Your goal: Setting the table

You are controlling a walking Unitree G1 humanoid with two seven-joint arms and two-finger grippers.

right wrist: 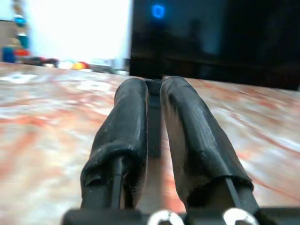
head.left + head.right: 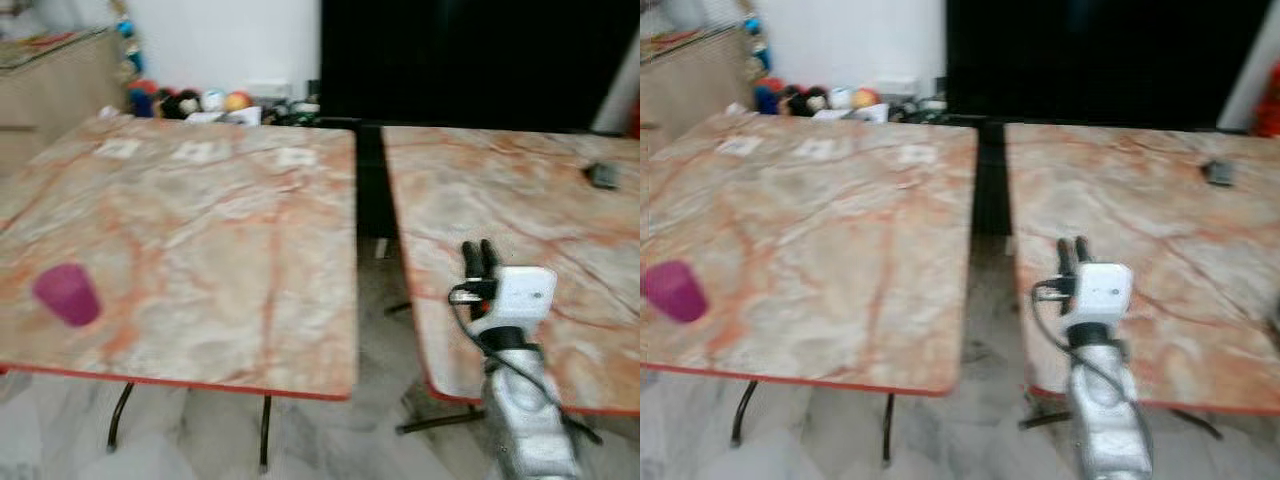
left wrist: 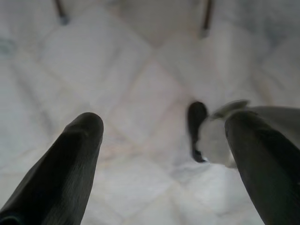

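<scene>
A purple cup (image 2: 67,294) stands upright near the front edge of the left bench (image 2: 200,230); its inside cannot be seen. The right tool (image 2: 479,258), fingers nearly closed and empty, hovers over the right bench (image 2: 520,200). A small dark object (image 2: 603,175) there is too blurred to identify. The left tool (image 3: 164,140) hangs spread over the floor (image 3: 140,70).

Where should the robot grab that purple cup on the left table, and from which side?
Grip the purple cup across its side wall, about mid-height, fingers on opposite sides. It sits near the near-left corner of the left table with bare tabletop around it, so coming from the table's near edge looks easiest. The blur hides whether it stands upright or upside down, so a rim pinch is riskier.
</scene>
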